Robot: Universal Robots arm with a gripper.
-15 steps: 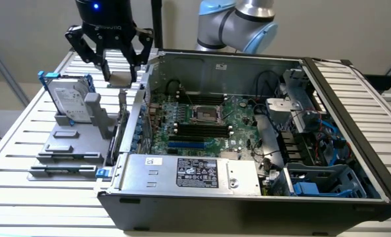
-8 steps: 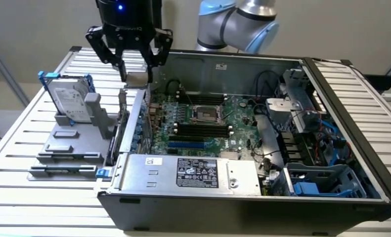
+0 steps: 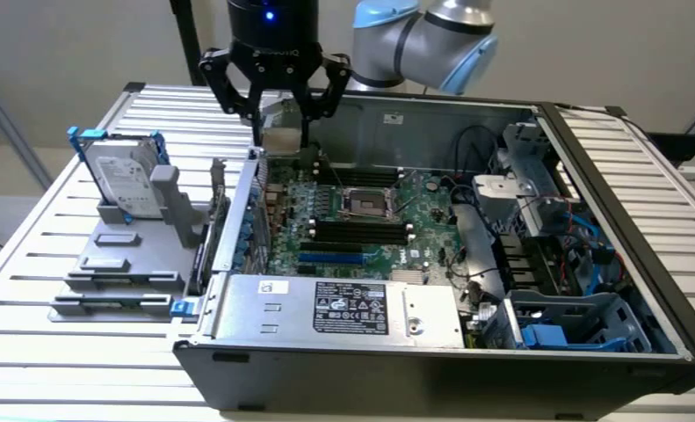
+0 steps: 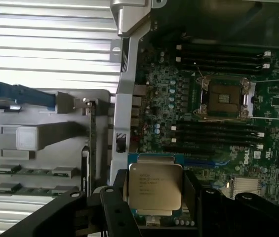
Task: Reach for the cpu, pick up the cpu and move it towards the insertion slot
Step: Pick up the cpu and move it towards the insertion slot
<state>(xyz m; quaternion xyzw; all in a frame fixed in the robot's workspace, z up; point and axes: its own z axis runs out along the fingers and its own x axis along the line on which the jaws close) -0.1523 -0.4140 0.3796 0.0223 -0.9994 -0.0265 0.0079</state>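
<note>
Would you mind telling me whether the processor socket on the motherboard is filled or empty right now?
Empty: the socket shows its bare dark centre, while the chip sits clamped in the pincer, away from it.

The arm [image 3: 441,40] bends in from the far right, wrist pointing straight down. Its gripper [image 3: 284,139] hangs just left of centre, fingers [image 4: 115,210] clamped on the cpu [image 4: 155,189].
</note>
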